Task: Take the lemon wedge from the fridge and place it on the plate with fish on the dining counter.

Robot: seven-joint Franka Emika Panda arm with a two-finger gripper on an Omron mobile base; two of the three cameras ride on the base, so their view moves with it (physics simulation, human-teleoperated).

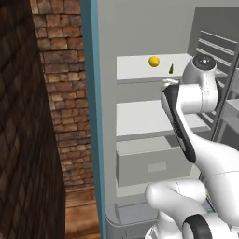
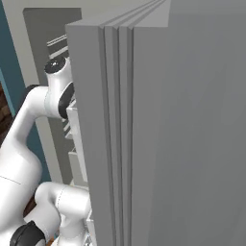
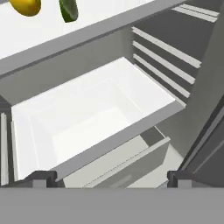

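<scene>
No writing, label, brand, number or sign can be read anywhere. The fridge (image 1: pixel 140 121) is plain grey and white. Its shelves (image 1: pixel 140 67) are bare of print.

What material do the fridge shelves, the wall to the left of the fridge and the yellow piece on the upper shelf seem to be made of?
The shelves look like smooth white plastic or painted metal: flat and matt, without grain. The wall looks like rough red-brown brick, with visible mortar lines. The lemon wedge looks like fruit with a slightly glossy yellow skin, though it is too small to be sure.
</scene>
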